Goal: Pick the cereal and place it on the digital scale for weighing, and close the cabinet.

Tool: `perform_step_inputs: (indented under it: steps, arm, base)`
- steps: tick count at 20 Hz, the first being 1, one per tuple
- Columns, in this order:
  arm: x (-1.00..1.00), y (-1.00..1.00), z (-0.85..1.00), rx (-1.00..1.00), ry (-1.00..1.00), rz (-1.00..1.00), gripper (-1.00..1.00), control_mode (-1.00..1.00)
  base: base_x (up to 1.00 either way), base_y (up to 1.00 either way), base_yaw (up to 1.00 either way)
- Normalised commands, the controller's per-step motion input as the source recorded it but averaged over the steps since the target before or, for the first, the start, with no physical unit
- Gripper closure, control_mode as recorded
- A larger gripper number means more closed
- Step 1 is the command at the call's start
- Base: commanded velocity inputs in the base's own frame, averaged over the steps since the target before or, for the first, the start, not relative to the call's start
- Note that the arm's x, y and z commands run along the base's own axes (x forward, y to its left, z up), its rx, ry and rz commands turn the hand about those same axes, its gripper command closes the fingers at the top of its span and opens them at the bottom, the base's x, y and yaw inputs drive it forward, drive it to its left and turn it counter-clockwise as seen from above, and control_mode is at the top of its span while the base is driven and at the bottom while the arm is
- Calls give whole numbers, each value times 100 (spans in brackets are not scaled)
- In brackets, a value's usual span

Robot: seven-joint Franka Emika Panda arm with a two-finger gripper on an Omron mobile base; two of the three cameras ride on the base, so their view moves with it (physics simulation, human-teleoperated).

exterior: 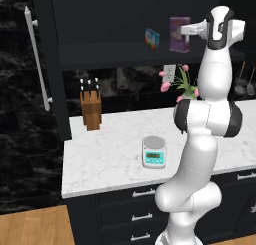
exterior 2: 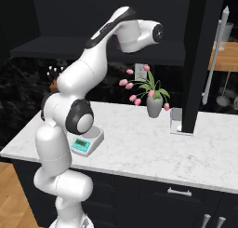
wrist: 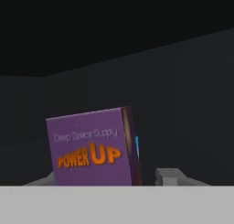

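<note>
Left base view shows, at the far left, the open door (exterior: pixel 42 64) of the cabinet (exterior: pixel 130 19), swung out toward the camera with its long silver handle (exterior: pixel 36 59) on the outer face. Next to it on the white marble counter (exterior: pixel 110 154) stands a wooden knife block (exterior: pixel 91 109), close to the back wall. Further right, near the front half of the counter, sits the digital scale (exterior: pixel 153 152), and its round grey plate carries nothing. Above it, on the inner shelf (exterior: pixel 125 56) of the cabinet, a small light-blue box (exterior: pixel 152 37) stands, and a little to its right the cereal (exterior: pixel 179 34) stands upright on the same shelf. The gripper (exterior: pixel 186 31) is at the right side of the cereal, very near or touching it; I cannot tell if the fingers are closed on the box. In the hand view the purple face of the cereal (wrist: pixel 91 147) with orange letters is close before the camera, between the finger tips. On the right of the counter a vase with pink tulips (exterior: pixel 182 84) stands behind the white arm. In the right base view the other cabinet door (exterior 2: pixel 197 59) hangs open at the right.
</note>
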Motion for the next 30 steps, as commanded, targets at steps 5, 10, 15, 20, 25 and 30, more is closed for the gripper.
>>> perform_step_inputs:
  steps: [5, 10, 15, 20, 25, 30]
  arm:
    - [0, 4, 0, 0, 0, 0, 100, -100]
    - [-29, 0, 0, 0, -2, 0, 100, -100]
    - [-59, 0, 0, 0, -5, 0, 100, -100]
    - [-79, 0, 0, 0, -5, -1, 100, -100]
    - [-75, 60, 0, 0, -2, -4, 100, -100]
    - [-95, 81, -15, 2, 0, -5, 100, -100]
  base:
    - [0, 0, 0]
    - [0, 0, 0]
    - [0, 0, 0]
    - [0, 0, 0]
    - [0, 0, 0]
    - [0, 0, 0]
